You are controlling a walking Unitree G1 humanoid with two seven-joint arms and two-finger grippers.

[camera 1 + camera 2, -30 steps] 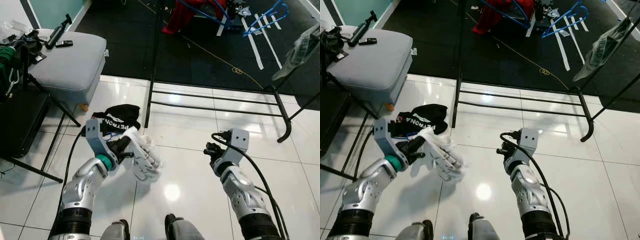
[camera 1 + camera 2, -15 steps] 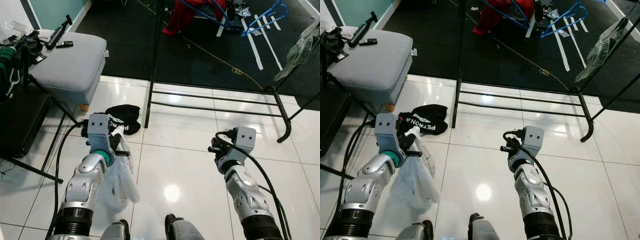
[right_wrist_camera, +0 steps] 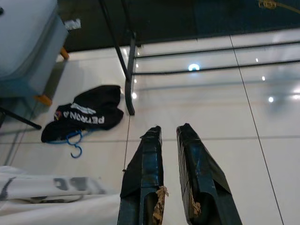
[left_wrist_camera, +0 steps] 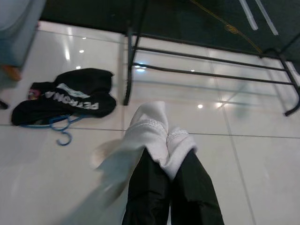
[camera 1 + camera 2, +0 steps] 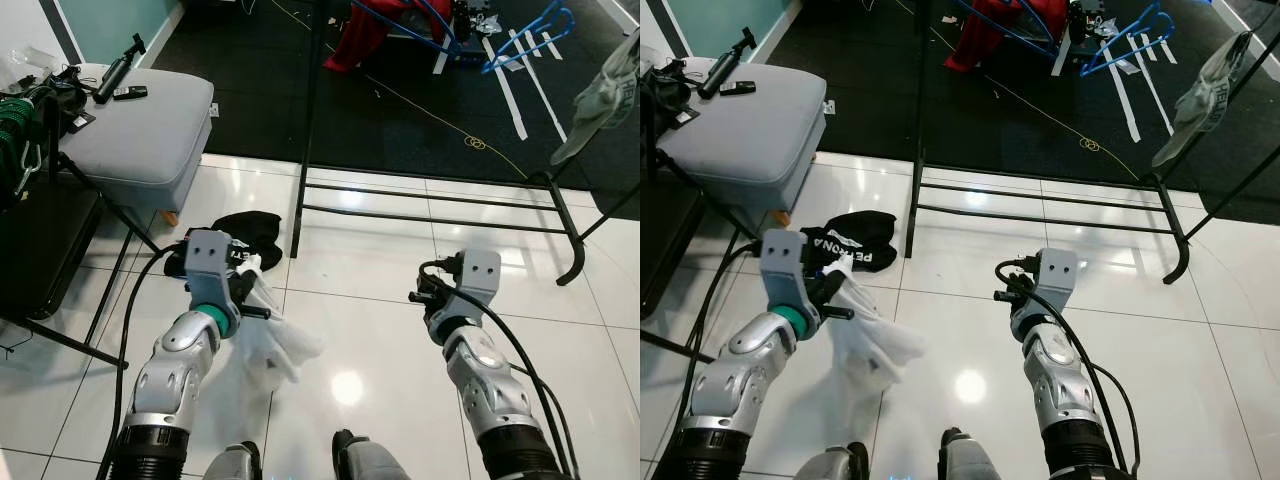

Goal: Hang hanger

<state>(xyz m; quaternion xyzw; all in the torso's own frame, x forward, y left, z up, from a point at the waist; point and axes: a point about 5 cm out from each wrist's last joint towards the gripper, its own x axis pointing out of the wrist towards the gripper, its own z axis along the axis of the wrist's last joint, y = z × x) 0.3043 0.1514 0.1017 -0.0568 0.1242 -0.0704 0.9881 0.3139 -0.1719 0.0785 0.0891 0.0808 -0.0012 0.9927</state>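
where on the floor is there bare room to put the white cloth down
Bare tiles lie between the left hand, shut on the white cloth, and the right hand, up to the rack. More bare tile sits right of the right arm. It is crowded to the left: black shirt with a blue hanger, stool, stand legs.

Rack's low rails point(image 5: 430, 205) ahead, black garment point(image 5: 245, 232) left

Silver segmented arms, teal ring at left wrist, black cables, long black fingers point(image 3: 197, 164).
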